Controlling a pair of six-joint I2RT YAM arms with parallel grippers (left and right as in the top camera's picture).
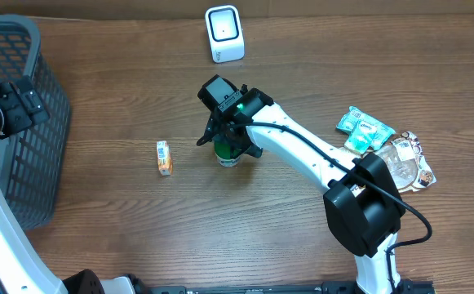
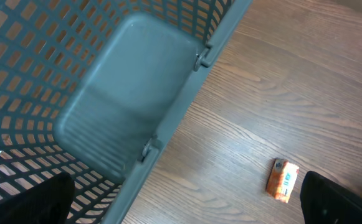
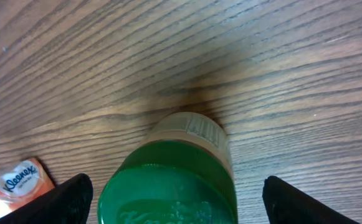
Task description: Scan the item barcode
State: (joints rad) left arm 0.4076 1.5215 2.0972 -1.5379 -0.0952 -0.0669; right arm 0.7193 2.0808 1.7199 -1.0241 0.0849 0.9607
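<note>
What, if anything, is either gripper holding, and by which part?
Nothing is held. The right gripper stands open astride the green bottle, not gripping it; the left gripper is open and empty above the basket.

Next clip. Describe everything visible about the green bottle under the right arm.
The green bottle stands upright on the wooden table, right of a small orange pack. Its top looks like glossy, translucent green plastic; a pale label with fine print wraps the side. The right pincer hangs open over it, fingers flanking it with gaps on both sides, so only the table appears to touch it. No barcode can be made out.
</note>
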